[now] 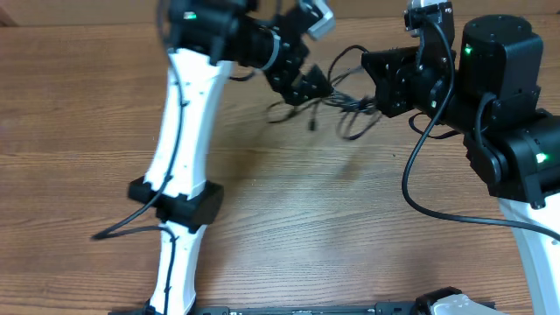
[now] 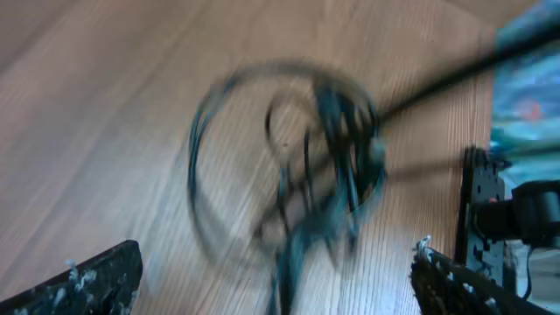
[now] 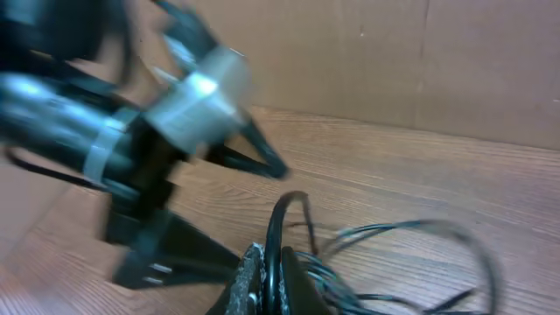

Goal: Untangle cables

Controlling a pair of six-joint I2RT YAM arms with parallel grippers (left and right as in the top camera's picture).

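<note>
The right gripper [image 3: 266, 278] is clenched on the cables [image 1: 350, 107], the left gripper [image 2: 276, 267] released above them — a one-sided pull could cinch the knot tighter.

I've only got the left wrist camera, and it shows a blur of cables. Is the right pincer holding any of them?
Observer: Yes. In the right wrist view, the right pincer is shut on one strand of the cables.
Operator: Where's the tangle relative to the two arms?
Observer: From overhead, it sits between the left pincer and the right one.
Operator: Any loose ends showing?
Observer: One plug end sticks out of the tangle's near side, by the left pincer.
</note>
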